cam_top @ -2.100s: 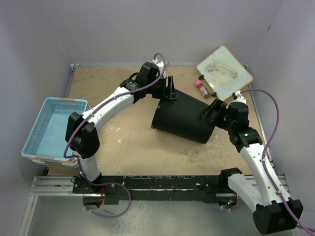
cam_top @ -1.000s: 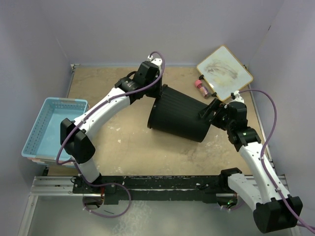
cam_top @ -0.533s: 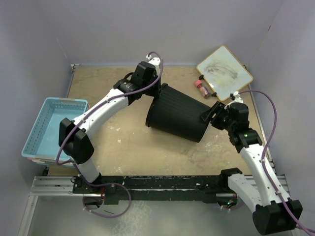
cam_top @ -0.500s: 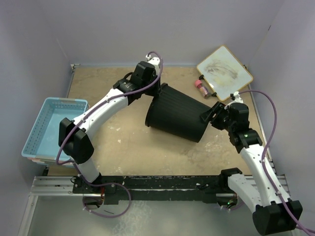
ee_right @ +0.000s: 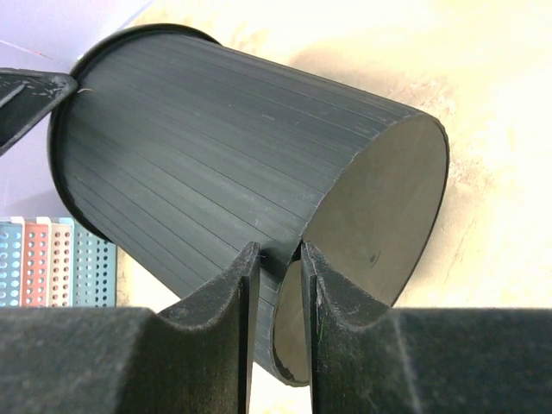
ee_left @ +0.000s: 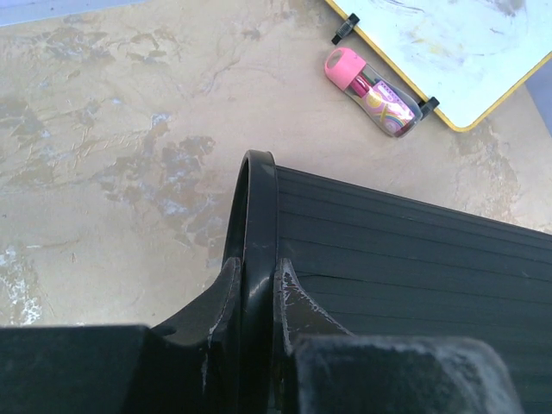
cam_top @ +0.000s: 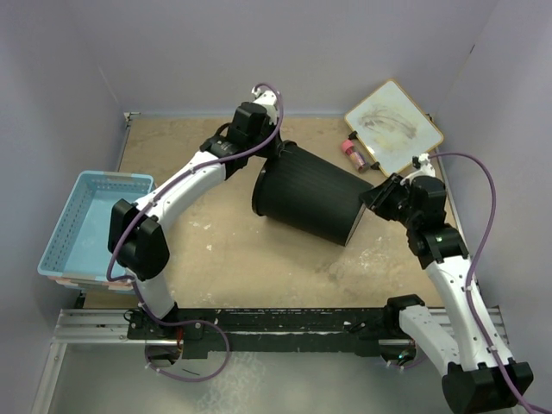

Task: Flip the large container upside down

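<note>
The large container [cam_top: 310, 194] is a black ribbed bin lying tilted on its side in mid-table, its open end to the left and its flat base to the right. My left gripper [cam_top: 278, 152] is shut on the bin's rim at the far upper edge. In the left wrist view that rim [ee_left: 259, 185] runs between the pinching jaws of the left gripper [ee_left: 257, 263]. My right gripper [cam_top: 367, 200] is shut on the base edge. In the right wrist view the right gripper [ee_right: 278, 250] has one finger on the ribbed wall [ee_right: 216, 147] and one on the base [ee_right: 384, 203].
A stack of blue and pink baskets [cam_top: 90, 220] sits at the left edge. A yellow-framed whiteboard [cam_top: 392, 128] leans at the back right, with a pink bottle [cam_top: 351, 151] lying beside it, close behind the bin. Purple walls enclose the table.
My right gripper has closed on the bin's base edge. The left gripper has carried the rim up and back, and the bin has shifted slightly.
</note>
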